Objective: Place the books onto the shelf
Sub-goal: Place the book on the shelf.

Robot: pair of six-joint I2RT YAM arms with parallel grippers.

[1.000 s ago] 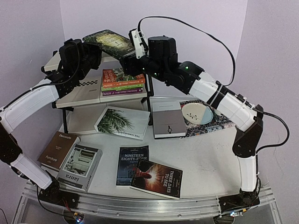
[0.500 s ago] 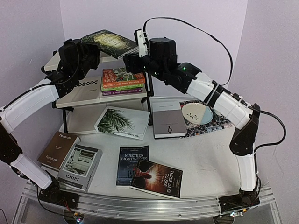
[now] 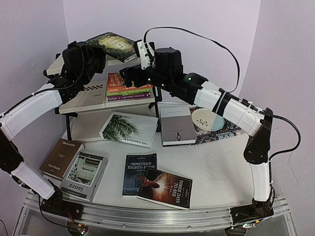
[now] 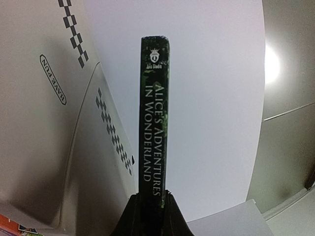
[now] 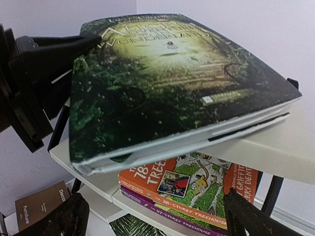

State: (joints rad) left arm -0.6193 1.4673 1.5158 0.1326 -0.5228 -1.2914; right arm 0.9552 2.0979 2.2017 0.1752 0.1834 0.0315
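Note:
A dark green Alice in Wonderland book lies tilted over the top tier of the shelf. My left gripper is shut on its spine end, and the jaws pinch the spine from both sides. In the right wrist view the book's cover overhangs the cream tier. My right gripper hangs open just below the book's near edge, its fingers spread wide with nothing between them. Orange, green and purple Treehouse books are stacked on the middle tier.
On the table lie a palm-leaf book, a grey book, a brown one, a grey-white one and two dark novels. A bowl sits on a patterned placemat at the right.
My right gripper has opened wider and dropped slightly left, away from the green book's corner. The book stays in the left gripper, a little lower over the top tier.

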